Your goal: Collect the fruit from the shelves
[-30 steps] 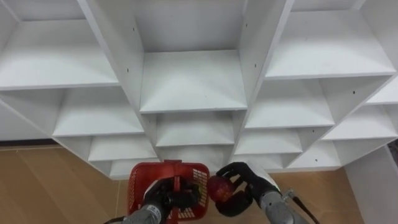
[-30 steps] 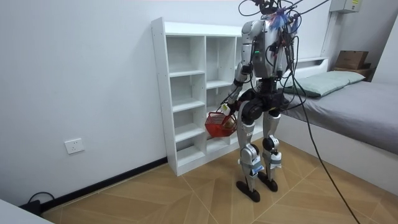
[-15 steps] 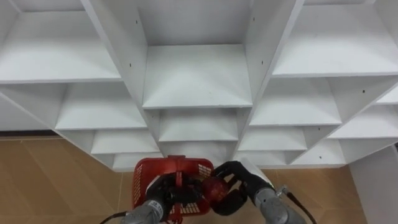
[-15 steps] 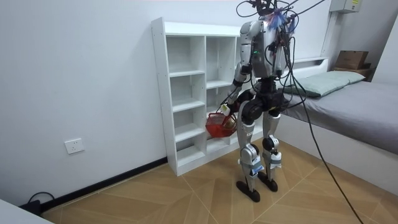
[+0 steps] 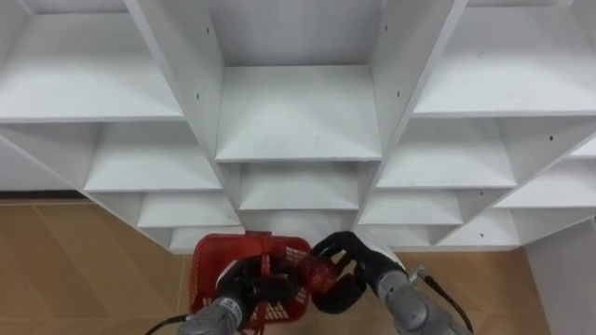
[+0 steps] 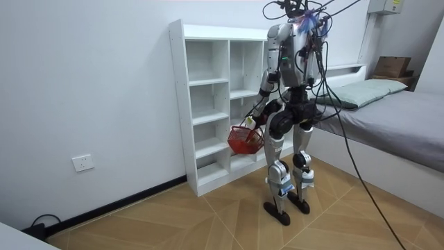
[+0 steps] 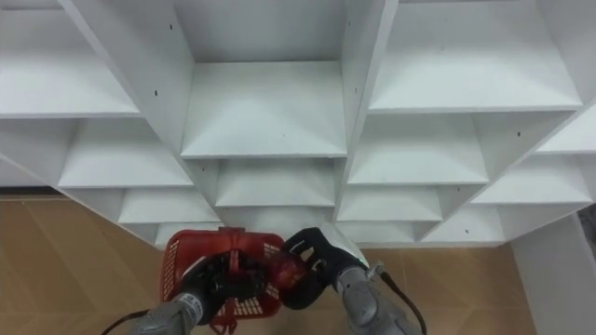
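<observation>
**Station.** The robot stands upright on the wood floor, close in front of the white closet. A bed lies at the room view's right.

**Closet.** In the eye views the shelf boards that show are bare white. The lowest compartments, at lower centre of the frame, are partly hidden behind the hands.

**Left hand.** The left hand sits at lower centre-left of the frame. Its fingers are wrapped round the upright handle of the red basket, which hangs in front of the robot above the floor.

**Right hand.** The right hand sits at lower centre, just right of the basket. Its fingers and thumb are curled round a round red fruit.

**Task item.** The fruit is in the right hand, off the shelves, and level with the basket's right rim. I cannot tell whether it is over the opening or just outside the rim.

**Step in hand.** By judgement, this is the transfer of a picked fruit into the basket. The pick is done and the drop is not.

**Next move.** The right hand should carry the fruit leftward until it is plainly over the opening and lower it inside. Only then should the fingers spread. The left hand needs to hold the basket level and steady. A release at the rim could send the fruit to the floor.
</observation>
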{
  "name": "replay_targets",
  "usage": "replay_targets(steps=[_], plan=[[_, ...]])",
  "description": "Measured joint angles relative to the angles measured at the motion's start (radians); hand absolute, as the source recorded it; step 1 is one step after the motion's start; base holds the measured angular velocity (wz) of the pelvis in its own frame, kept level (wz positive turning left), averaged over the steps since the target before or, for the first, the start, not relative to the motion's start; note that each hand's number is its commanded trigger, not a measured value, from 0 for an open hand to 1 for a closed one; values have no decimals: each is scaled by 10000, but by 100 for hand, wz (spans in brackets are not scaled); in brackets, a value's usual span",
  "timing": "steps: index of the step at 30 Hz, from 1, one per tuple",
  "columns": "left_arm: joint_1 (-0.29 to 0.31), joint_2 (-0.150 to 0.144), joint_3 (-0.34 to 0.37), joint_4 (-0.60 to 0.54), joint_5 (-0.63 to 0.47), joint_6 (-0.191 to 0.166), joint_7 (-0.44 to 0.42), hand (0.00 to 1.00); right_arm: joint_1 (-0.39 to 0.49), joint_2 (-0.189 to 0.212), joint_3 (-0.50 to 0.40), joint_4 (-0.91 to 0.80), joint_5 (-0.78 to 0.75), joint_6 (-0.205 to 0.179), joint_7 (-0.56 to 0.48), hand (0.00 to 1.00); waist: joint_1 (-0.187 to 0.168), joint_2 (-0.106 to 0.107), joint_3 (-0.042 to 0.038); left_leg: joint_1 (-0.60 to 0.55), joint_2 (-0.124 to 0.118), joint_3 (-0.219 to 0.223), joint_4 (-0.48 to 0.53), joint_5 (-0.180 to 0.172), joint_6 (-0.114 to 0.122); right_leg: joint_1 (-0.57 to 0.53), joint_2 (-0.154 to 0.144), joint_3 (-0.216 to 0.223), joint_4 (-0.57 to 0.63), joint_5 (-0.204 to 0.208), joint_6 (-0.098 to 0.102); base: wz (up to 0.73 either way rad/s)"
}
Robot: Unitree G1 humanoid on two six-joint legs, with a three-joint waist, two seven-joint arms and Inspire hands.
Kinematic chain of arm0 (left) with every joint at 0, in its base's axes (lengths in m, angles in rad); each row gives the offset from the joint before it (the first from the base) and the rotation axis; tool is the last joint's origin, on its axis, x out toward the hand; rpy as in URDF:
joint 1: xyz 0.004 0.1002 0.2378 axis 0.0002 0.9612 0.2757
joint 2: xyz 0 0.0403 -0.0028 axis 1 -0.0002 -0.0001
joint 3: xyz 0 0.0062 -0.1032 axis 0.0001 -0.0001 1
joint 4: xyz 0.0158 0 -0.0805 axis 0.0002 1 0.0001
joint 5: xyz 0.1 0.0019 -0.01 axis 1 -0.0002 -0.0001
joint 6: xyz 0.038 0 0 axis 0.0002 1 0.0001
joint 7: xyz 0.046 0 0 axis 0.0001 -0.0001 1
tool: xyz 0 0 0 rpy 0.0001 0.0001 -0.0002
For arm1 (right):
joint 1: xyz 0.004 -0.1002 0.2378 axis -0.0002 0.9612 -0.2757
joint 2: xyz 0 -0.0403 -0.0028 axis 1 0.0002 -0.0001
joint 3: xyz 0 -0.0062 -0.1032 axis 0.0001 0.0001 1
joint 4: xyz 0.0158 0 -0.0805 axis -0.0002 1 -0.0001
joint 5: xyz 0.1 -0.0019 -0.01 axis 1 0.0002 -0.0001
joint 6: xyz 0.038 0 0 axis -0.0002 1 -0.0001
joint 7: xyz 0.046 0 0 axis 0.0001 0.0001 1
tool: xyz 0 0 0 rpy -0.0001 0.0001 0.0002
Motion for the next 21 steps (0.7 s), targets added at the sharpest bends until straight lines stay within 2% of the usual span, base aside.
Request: replay_targets(steps=[21], plan=[[3, 19, -159, 0, -18, -7, 1, 100, 1, -7, -3, 79, 107, 64, 95, 100, -27, 17, -29, -7, 11, -37, 115, -1, 0, 74, 8, -103, 27, 7, -8, 0]])
